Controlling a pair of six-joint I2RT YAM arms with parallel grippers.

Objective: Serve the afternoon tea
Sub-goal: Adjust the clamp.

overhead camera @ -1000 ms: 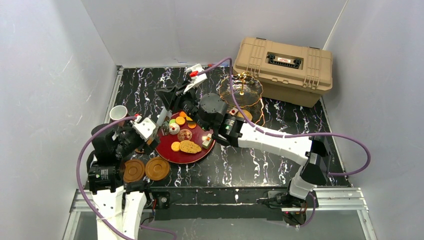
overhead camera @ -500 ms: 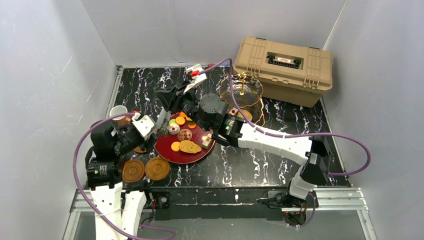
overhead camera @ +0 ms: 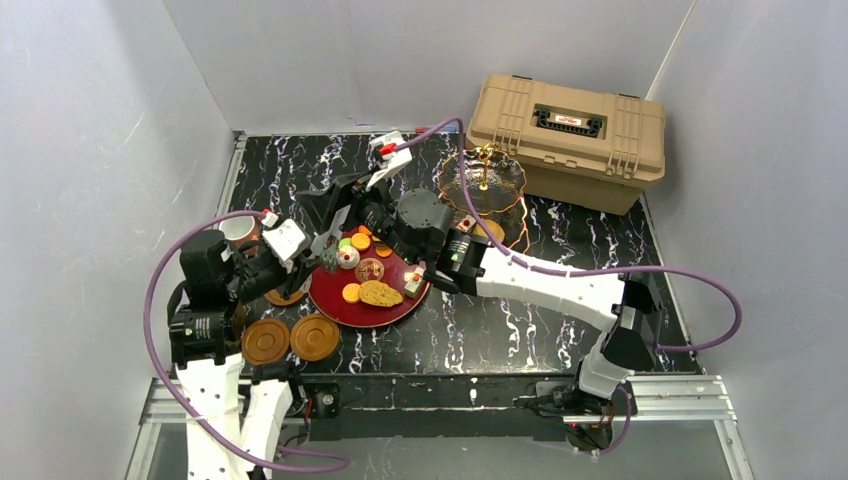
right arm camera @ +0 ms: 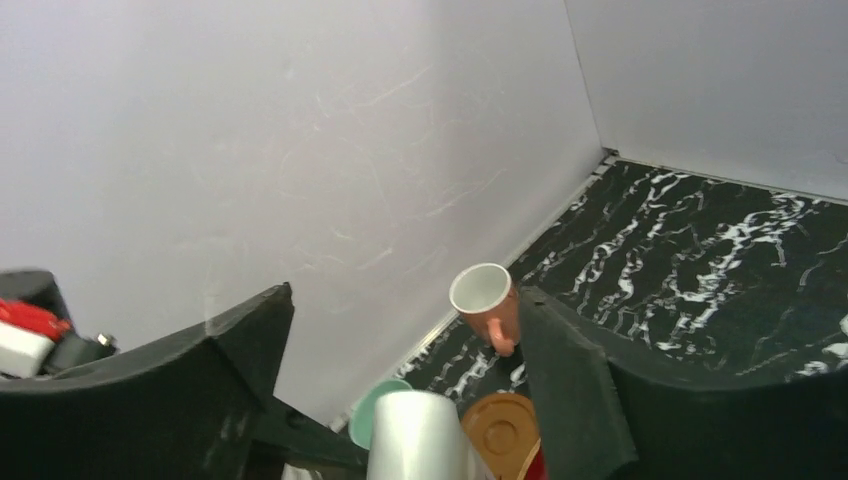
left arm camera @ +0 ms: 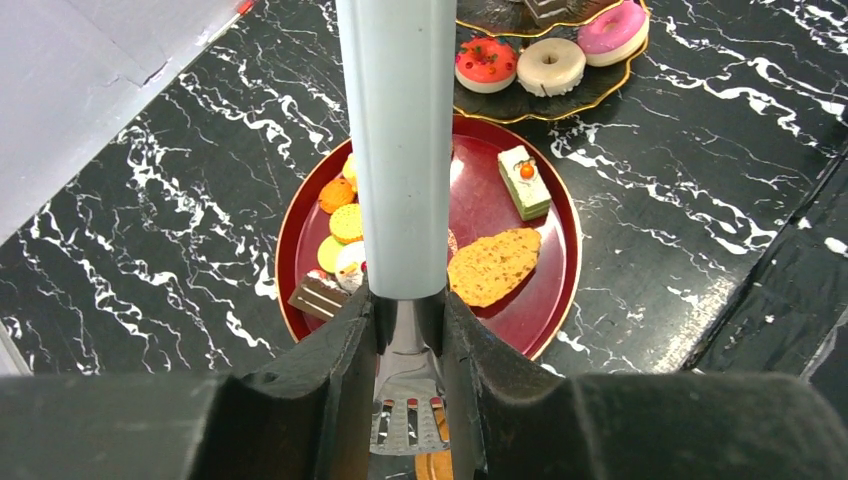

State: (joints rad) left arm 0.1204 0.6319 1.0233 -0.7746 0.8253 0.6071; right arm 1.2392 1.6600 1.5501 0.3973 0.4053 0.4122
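In the left wrist view my left gripper (left arm camera: 407, 310) is shut on the slotted metal spatula (left arm camera: 395, 150), whose pale handle rises over a red plate (left arm camera: 555, 270). The plate carries pastries: a green cake slice (left arm camera: 524, 181), a large cookie (left arm camera: 493, 266) and a chocolate slice (left arm camera: 320, 296). The stand's lowest tier (left arm camera: 560, 95) holds a pink doughnut (left arm camera: 612, 27), a white one (left arm camera: 550, 65) and a red tart (left arm camera: 485, 63). My right gripper (right arm camera: 405, 300) stands open, its jaws wide on either side of the spatula's end (right arm camera: 415, 435). Beyond it are the pinkish cup (right arm camera: 485, 300), the teal cup (right arm camera: 372, 405) and a saucer (right arm camera: 505, 430).
The tan case (overhead camera: 570, 140) sits at the back right, behind the three-tier stand (overhead camera: 485, 185). Two brown saucers (overhead camera: 268, 341) (overhead camera: 315, 337) lie near the front left, by the left arm's base. White walls close in the left, the back and the right.
The right gripper's jaws have opened away from the spatula, while the left gripper has closed on it. The left arm has shifted slightly to the left.
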